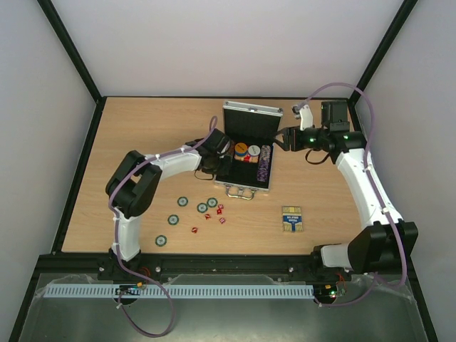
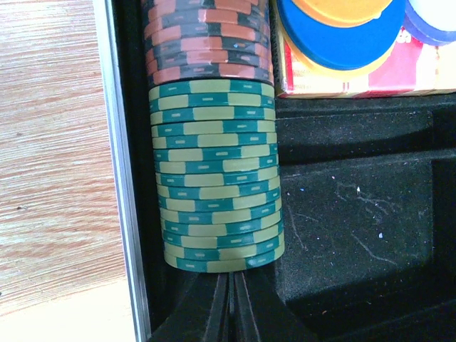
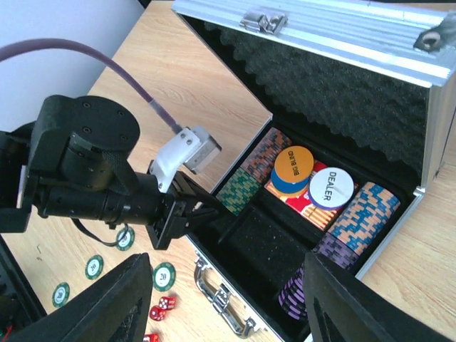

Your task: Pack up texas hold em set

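1. Near the middle of the table [image 1: 142, 128], the silver case [image 1: 251, 122] stands open, its lid upright at the far side and its handle facing the arms. Chip rows and a white dealer button [image 3: 330, 187] sit in the black lining.
2. The left gripper [image 2: 231, 285] has its fingers pressed together on nothing. It sits inside the case at the near end of the green chip row [image 2: 214, 178], touching or just short of the last chip. A hard shove could buckle the row and pop chips out of the slot.
3. The right gripper [image 1: 283, 139] hovers just beside the case's right wall, jaws spread and empty. A careless swing could knock the lid down onto the left arm.
4. Loose green chips [image 1: 202, 207], red dice [image 1: 219, 208] and the card deck box [image 1: 291, 219] lie on the table near the case, not yet packed. The flat chips may slide under the fingers, and the dice may skitter away.
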Robot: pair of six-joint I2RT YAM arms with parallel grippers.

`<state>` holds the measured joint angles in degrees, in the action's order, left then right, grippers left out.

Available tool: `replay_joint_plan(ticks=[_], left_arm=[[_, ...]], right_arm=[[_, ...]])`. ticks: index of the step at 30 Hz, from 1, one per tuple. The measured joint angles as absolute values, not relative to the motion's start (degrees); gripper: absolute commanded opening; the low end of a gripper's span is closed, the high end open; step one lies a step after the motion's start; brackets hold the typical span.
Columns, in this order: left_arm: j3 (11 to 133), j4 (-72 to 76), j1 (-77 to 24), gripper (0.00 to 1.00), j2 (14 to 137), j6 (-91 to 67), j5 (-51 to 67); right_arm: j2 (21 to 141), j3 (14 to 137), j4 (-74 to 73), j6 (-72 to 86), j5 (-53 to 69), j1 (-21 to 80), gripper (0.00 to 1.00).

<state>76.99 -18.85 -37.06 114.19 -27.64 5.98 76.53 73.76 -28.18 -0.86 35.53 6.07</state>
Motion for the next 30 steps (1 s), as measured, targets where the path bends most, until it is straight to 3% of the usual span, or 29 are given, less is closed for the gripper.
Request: replay_joint_plan(ticks=[9, 14, 22, 28, 30], left_arm=[[76.36, -21.87, -37.04, 0.17, 110.74, -28.23, 5.96], [74.06, -23.83, -37.04, 0.33, 106.72, -28.69, 6.02], [67.09, -30.72, -37.36, 0.56, 92.90, -28.75, 3.90], [62.43, -35.46, -39.29, 0.77, 88.12, -28.64, 0.56], [61.19, -36.29, -39.75, 0.78, 88.29, -27.81, 0.23]], right_arm=[[73.91, 72.20, -29.23, -2.00, 32.86, 6.07, 0.61], [71.92, 71.79, -29.34, -2.57, 32.12, 6.07, 0.63], [67.44, 64.97, -27.53, -3.09, 29.47, 5.61, 0.84], [59.09, 51.90, -23.53, -2.76, 27.62, 1.80, 0.89], [56.29, 49.12, -21.67, -2.57, 27.81, 0.99, 0.89]])
